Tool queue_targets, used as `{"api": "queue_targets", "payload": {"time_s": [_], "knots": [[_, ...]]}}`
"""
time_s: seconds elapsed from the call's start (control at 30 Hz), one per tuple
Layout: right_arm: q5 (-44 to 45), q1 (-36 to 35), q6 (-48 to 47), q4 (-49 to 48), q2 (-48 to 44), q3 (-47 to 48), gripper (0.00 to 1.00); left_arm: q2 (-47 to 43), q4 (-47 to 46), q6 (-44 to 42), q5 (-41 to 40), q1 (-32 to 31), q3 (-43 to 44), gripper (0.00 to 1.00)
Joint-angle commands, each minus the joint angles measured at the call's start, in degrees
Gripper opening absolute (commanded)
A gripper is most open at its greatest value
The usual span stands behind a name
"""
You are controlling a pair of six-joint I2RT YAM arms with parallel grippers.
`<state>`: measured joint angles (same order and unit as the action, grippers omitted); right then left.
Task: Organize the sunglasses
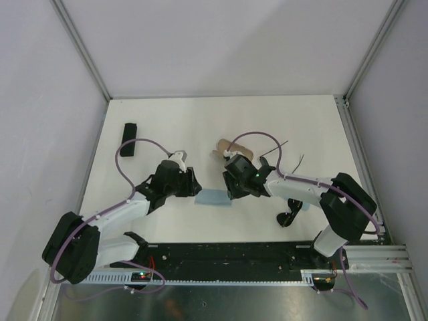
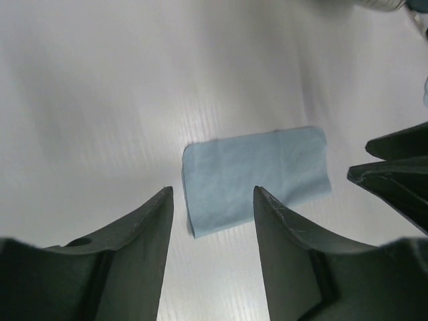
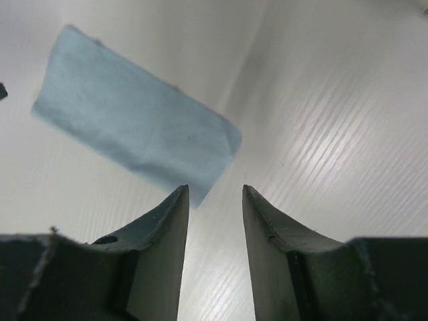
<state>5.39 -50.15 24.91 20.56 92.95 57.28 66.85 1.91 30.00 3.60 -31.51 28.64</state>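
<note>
Left hand (image 2: pixel 212 195) and right hand (image 3: pixel 215 190), both spread and empty, hang over a cloth (image 1: pixel 214 198) lying flat on the surface (image 1: pixel 167 120); sunglasses (image 1: pixel 289 217) lie to its right.

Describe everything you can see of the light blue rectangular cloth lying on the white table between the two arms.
The light blue rectangular cloth looks like thin, soft fabric, perhaps a lens wipe, with slightly rounded corners and a faint crease near one end. It lies flat on the white table, towards the near edge, between the left gripper and the right gripper. Both grippers stand open close by, and neither holds the cloth. Nothing rests on it.
</note>
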Motion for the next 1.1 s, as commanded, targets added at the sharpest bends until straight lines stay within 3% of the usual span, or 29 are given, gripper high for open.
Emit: {"api": "queue_targets", "payload": {"time_s": [0.0,0.3,0.73,0.93,1.07], "knots": [[1.65,-2.17,5.19,0.09,-3.18,-3.31,0.42,-2.10,3.54,2.92,0.76,-0.41,-2.29,0.55],[2.74,-6.39,10.83,-2.55,-2.54,-6.34,0.40,-1.02,4.48,3.82,1.59,-0.83,-3.47,0.52],[1.21,-7.07,10.97,-5.31,2.00,-6.39,0.33,1.07,4.39,3.38,1.42,-1.17,-3.29,0.49],[1.28,-7.51,10.83,-5.52,3.52,-6.37,0.22,1.59,4.33,3.28,1.50,-1.20,-3.09,0.49],[1.32,-7.75,10.33,-5.42,3.79,-6.31,0.03,2.15,4.33,3.15,1.78,-1.22,-2.89,0.47]]}}
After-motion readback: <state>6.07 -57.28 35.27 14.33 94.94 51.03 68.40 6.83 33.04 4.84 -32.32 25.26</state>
